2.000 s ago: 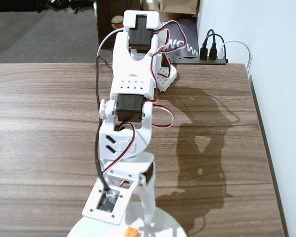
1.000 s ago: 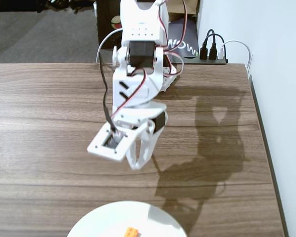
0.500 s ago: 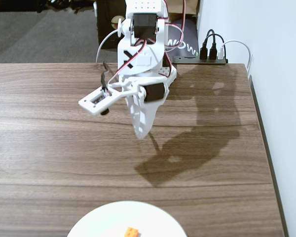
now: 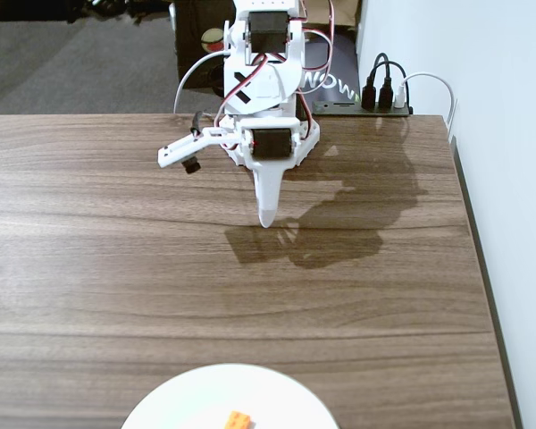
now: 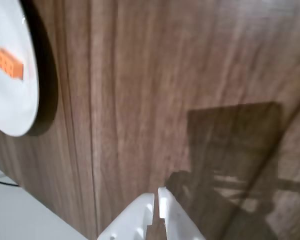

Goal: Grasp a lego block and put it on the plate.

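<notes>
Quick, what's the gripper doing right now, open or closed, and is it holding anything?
Gripper: closed, holding nothing; its fingertips are together above the bare table. The lego block lies on the plate, apart from it.

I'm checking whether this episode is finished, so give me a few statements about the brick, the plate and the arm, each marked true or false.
1. The lego block lies on the plate. True.
2. The gripper holds the block. False: its fingers are nearly together with nothing between them, far from the block.
3. The plate sits at the near edge of the table in the fixed view, partly cut off by the frame. True.
4. The block is blue. False: it is orange.
5. The gripper hangs directly above the plate. False: it is back by the arm's base, with bare wood between it and the plate.
</notes>
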Action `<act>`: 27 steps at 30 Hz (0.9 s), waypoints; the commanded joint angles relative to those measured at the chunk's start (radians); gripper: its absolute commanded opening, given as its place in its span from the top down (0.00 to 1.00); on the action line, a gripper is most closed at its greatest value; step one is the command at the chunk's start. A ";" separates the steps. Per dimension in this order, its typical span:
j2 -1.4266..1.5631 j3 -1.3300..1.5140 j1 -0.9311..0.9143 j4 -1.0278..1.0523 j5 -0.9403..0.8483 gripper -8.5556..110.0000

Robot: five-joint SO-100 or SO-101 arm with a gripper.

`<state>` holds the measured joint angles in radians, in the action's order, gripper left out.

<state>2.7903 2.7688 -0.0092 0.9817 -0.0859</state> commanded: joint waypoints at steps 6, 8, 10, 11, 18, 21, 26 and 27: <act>0.242 0.089 -0.028 0.144 0.034 0.92; 0.290 0.109 -0.035 0.176 0.034 0.92; 0.322 0.117 -0.052 0.193 0.032 0.92; 0.337 0.124 -0.057 0.201 0.031 0.92; 0.413 0.137 -0.066 0.241 0.034 0.92; 0.436 0.141 -0.066 0.252 0.034 0.92; 0.499 0.152 -0.064 0.287 0.031 0.92; 0.499 0.152 -0.063 0.287 0.029 0.92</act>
<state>3.2827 2.9253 -0.0782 1.2640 -0.0568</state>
